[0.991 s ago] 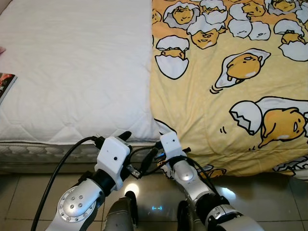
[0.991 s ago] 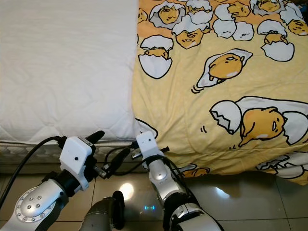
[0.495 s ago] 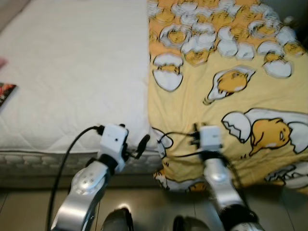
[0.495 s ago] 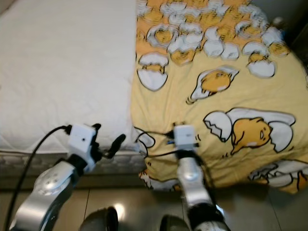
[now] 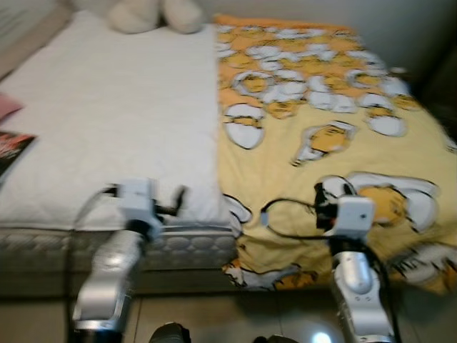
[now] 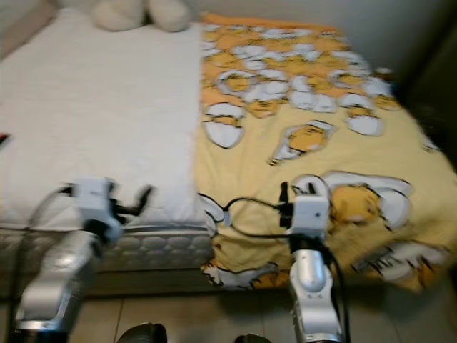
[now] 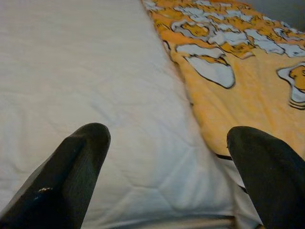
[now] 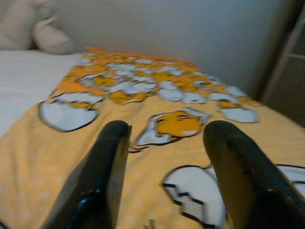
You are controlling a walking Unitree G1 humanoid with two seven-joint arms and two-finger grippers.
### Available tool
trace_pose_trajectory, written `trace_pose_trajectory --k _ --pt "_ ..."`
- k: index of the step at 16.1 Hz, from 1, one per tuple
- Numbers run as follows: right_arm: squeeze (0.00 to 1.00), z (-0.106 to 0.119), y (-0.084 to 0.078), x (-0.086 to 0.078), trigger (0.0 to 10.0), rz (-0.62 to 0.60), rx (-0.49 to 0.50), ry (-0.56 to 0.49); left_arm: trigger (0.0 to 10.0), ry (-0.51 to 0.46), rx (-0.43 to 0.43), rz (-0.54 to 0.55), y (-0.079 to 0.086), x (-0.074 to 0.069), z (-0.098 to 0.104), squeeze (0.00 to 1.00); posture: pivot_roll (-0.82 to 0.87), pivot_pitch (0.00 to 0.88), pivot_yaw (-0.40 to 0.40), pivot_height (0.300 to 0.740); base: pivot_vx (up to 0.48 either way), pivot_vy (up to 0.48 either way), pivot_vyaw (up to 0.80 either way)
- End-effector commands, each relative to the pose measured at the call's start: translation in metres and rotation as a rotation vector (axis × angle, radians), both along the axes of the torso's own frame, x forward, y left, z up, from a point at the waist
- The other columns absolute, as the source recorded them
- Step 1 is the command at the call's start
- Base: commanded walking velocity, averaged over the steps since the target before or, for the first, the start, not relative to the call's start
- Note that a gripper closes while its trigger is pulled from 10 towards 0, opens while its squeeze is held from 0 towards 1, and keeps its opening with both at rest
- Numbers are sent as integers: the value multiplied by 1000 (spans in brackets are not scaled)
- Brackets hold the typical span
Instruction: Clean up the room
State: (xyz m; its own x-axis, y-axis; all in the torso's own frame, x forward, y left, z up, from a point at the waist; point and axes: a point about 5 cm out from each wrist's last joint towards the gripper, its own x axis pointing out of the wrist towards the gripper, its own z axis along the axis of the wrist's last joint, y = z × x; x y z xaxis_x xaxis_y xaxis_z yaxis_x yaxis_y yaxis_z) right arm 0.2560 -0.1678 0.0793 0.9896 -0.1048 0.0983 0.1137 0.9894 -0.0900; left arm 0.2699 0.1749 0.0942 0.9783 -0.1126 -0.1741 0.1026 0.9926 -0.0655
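A yellow blanket (image 5: 321, 128) printed with egg cartoons covers the right half of the bed and hangs over its front edge. The left half is bare white mattress pad (image 5: 107, 121). My left gripper (image 5: 176, 200) is raised at the pad's front edge, fingers open with nothing between them; in the left wrist view its fingertips (image 7: 88, 143) frame the pad and the blanket's seam. My right gripper (image 5: 323, 200) hovers over the blanket's front part, open and empty; the right wrist view looks along the blanket (image 8: 162, 100) toward the wall.
A cream plush toy (image 5: 153, 14) lies at the head of the bed. A magazine (image 5: 13, 148) and something pink (image 5: 7, 106) lie at the pad's left edge. Tiled floor (image 5: 235, 321) runs below the bed's front. A dark piece of furniture (image 6: 435, 78) stands at the right.
The view has tilted up, showing the whole bed and the plush toy. The right arm rose and both arms spread apart, left to the pad's edge, right over the blanket.
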Motion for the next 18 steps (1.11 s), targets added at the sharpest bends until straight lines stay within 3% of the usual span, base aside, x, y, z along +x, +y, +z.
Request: trace_pose_trajectory --k 1,3,4,6,8,9,10,13,18 --pt "1000 5 2 2 10000 22 6 -10 10000 -1 -4 -16 -9 2 -2 0 39 0 -29 740 0 0 0" --pt "1000 3 -1 3 10000 5 31 11 10000 -5 7 -32 -16 3 -3 0 29 0 -26 740 0 0 0" --pt "1000 -1 -6 2 10000 -54 93 37 10000 -22 26 -37 -17 2 -1 0 26 0 -24 740 0 0 0" --pt "1000 -8 -7 -7 10000 -85 154 83 10000 -30 84 70 -4 -5 -5 0 12 0 -19 740 0 0 0" --pt "1000 -12 -6 -10 10000 -67 166 115 10000 -5 85 75 -5 -10 -10 0 9 0 -5 740 0 0 0" --pt "675 -15 -3 -4 10000 -58 147 152 10000 -25 99 19 -13 -7 -8 0 17 0 6 740 0 0 0" --pt "0 -14 0 1 10000 -47 127 155 10000 -56 105 -10 -17 -1 -2 0 20 0 7 740 0 0 0" --pt "0 -12 5 4 10000 -30 122 158 10000 -96 121 -40 -21 2 4 0 20 0 2 740 0 0 0" --pt "0 -5 8 7 10000 -1 91 136 10000 -119 76 -76 -32 5 6 0 -3 0 3 740 328 -346 0"
